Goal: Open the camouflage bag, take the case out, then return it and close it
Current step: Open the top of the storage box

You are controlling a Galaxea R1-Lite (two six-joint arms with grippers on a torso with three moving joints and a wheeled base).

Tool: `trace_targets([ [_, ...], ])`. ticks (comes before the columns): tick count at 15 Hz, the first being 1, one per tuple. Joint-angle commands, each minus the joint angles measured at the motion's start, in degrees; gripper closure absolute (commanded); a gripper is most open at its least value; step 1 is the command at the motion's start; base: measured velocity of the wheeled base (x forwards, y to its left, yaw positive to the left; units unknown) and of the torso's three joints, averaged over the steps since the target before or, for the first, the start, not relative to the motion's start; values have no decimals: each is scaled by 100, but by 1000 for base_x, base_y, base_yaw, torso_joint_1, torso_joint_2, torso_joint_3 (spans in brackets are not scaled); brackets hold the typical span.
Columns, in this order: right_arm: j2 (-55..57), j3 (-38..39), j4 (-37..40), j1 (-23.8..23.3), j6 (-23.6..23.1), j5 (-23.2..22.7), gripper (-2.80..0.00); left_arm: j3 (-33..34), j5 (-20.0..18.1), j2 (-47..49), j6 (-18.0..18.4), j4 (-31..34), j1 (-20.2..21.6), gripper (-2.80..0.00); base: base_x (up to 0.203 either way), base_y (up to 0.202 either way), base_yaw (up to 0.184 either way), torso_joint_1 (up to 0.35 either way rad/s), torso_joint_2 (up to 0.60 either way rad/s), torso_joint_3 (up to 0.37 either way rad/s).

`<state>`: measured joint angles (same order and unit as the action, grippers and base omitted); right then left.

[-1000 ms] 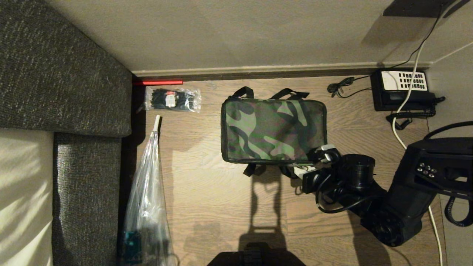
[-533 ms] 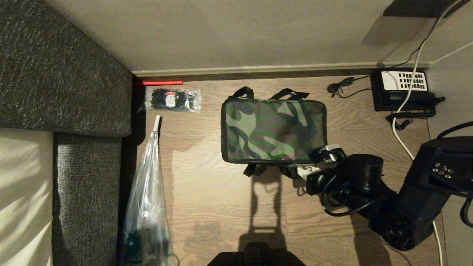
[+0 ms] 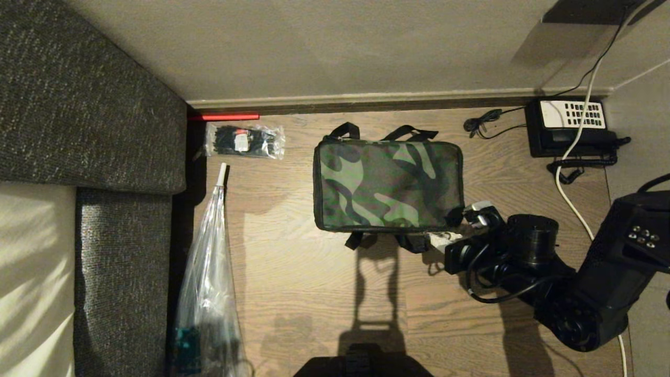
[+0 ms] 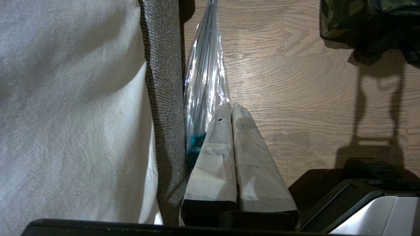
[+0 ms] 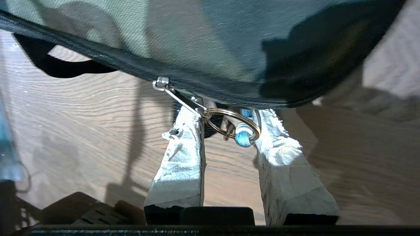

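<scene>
The camouflage bag point(image 3: 388, 186) lies flat and closed on the wooden floor point(image 3: 314, 293), near the wall, its black straps poking out at the far and near edges. The case is not to be seen.

The right gripper point(image 3: 460, 230) sits at the bag's near right corner. In the right wrist view its two white-wrapped fingers point(image 5: 182, 157) stand partly apart, with a clear gap of floor between them. A metal ring point(image 5: 231, 123) with a small blue bead hangs in that gap, joined to the silver zipper pull point(image 5: 175, 95) that runs up to the bag's black edge. The ring touches the inner face of one finger near its tip and reaches close to the other (whether it is truly pinched, I cannot tell).

The left gripper point(image 4: 231, 108) hangs by the sofa point(image 4: 164, 98), its taped fingers pressed together with nothing between them, just beside a clear plastic umbrella point(image 4: 206, 75).

A black telephone point(image 3: 570, 128) stands by the wall, well apart from the bag.
</scene>
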<state>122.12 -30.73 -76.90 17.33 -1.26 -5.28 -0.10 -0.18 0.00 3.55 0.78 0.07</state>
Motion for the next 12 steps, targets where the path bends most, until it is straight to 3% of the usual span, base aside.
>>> trace_targets([
  [1,-57,8,-45,-182,-89,-51,0,1,1,0,0,1,1,0,0,0,0,0,0,0],
  [12,-221,77,112,-871,-102,-517,0,1,1,0,6,1,1,0,0,0,0,0,0,0],
])
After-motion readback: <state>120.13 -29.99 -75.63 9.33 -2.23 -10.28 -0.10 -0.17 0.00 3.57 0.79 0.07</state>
